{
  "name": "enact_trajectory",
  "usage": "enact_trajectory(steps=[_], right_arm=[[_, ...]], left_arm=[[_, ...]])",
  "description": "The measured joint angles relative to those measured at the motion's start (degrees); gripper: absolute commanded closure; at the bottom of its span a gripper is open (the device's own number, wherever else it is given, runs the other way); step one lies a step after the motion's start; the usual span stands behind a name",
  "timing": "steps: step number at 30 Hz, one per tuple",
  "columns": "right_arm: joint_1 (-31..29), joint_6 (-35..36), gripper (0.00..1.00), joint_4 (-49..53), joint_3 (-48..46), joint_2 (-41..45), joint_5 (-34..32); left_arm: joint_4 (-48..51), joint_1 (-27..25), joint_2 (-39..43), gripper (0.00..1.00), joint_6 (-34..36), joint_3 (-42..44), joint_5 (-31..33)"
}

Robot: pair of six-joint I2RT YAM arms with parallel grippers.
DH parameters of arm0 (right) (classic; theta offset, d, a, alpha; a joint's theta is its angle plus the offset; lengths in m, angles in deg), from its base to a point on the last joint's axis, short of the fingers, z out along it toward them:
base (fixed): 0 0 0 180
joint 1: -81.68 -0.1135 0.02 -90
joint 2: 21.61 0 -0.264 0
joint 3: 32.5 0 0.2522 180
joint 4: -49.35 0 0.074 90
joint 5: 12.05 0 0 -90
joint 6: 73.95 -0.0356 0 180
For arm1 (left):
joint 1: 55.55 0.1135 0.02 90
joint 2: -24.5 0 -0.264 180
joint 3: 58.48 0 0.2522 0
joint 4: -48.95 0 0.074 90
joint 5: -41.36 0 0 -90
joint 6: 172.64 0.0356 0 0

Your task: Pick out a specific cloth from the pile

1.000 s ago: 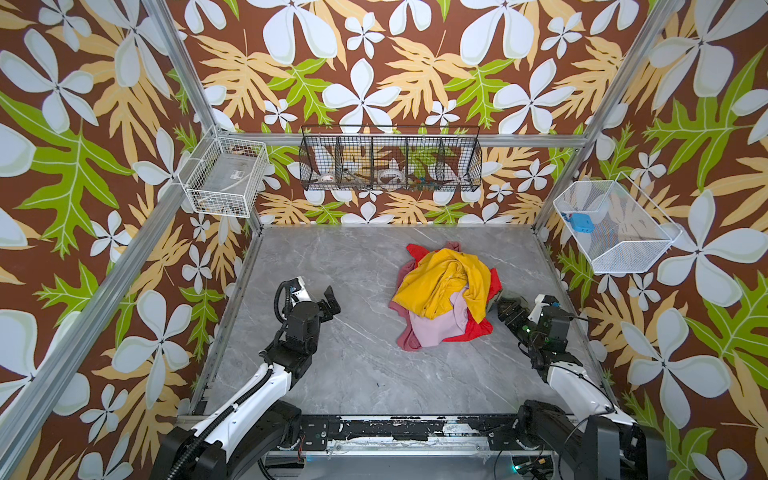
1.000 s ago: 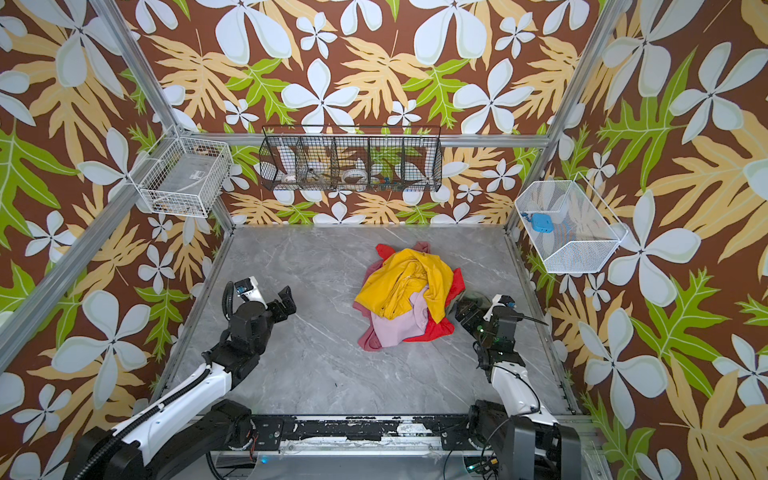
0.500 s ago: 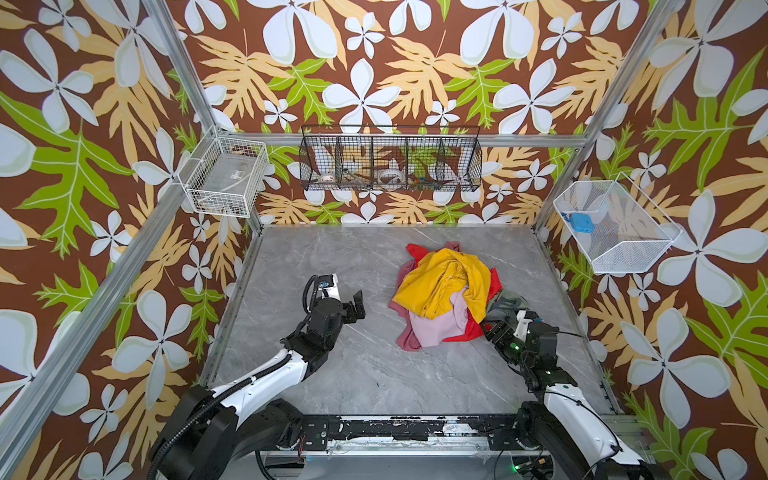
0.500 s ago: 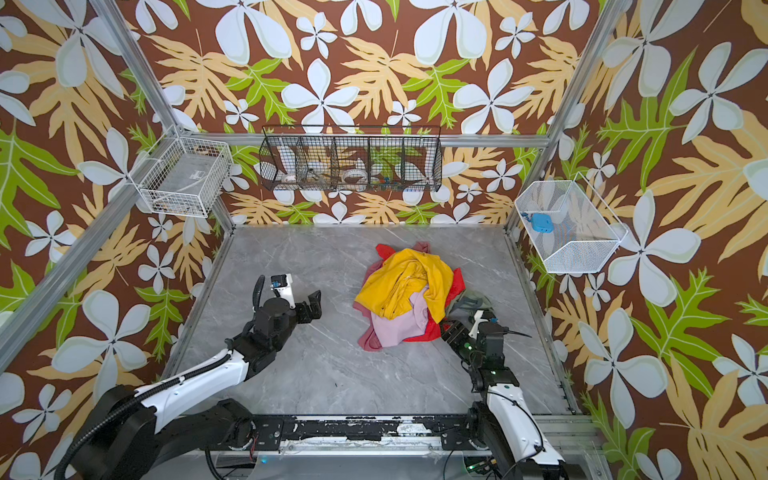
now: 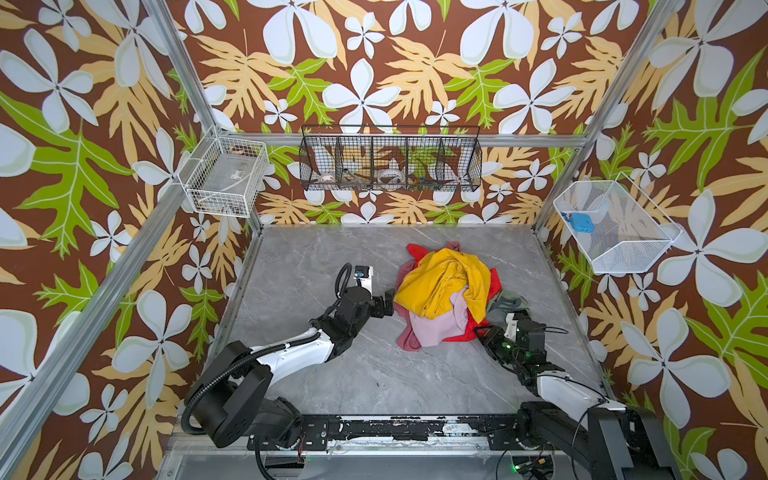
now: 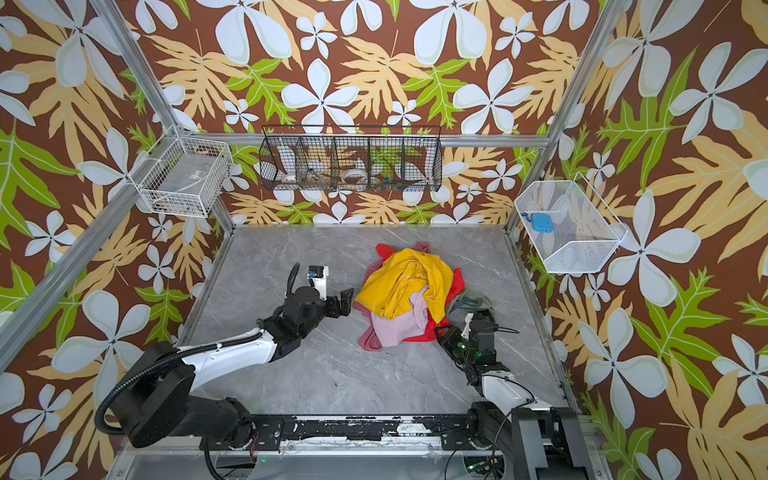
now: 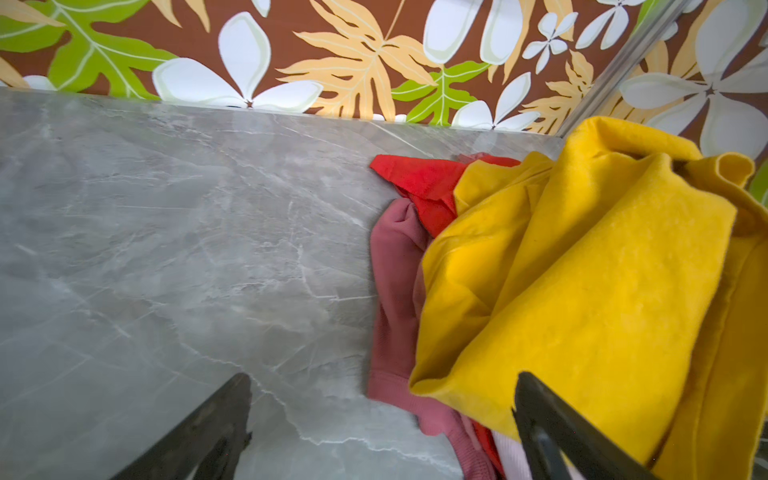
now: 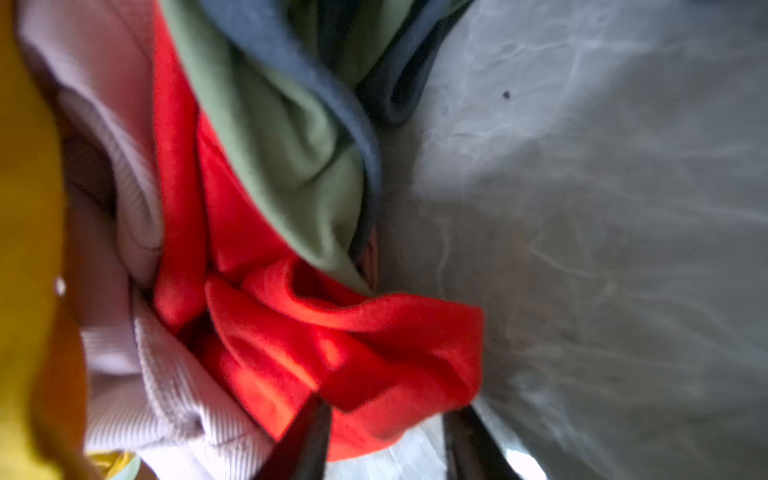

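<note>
The red cloth (image 8: pixel 332 340) lies low in the pile (image 5: pixel 432 328) on the bench (image 5: pixel 316 257), with a yellow garment (image 5: pixel 440 278) and a green garment (image 8: pixel 282 137) over it. The right pincer (image 8: pixel 386 440) is half closed around its corner; I cannot tell if it grips. The left pincer (image 5: pixel 388 302) gapes wide, empty, beside the pile.

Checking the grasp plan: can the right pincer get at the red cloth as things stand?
Likely yes: a bare corner of the red cloth pokes out of the pile, between the right pincer's fingers.
</note>
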Motion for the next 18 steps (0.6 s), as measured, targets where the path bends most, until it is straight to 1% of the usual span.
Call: enact_trajectory(steps=[4,5,8,10,14,18], right_arm=[[0.0,-0.2,0.98,-4.9,0.1,-3.2,0.6],[0.0,-0.2,1.0,-5.7,0.3,-3.8,0.9],[0.0,-0.1,1.0,-7.3,1.0,-3.7,2.1],[0.0,0.1,1.0,-7.3,1.1,-1.9,2.7],[0.0,0.5,1.0,-5.7,1.6,4.3,3.9],[-0.1,1.4,1.0,-2.6,3.3,11.5,5.0]], left_arm=[[-0.6,-1.0,-3.3,0.01,0.0,-3.1,-0.6],[-0.6,-1.3,-4.4,0.01,0.0,-4.0,-0.5],[-0.5,-2.6,-6.7,0.01,-0.2,-6.5,-0.4],[-0.1,-3.8,-8.6,0.01,-0.2,-8.6,0.9],[2.3,-6.3,-13.1,0.0,-0.2,-14.0,4.3],[4.4,-7.2,-16.2,0.0,-0.3,-17.1,7.8]])
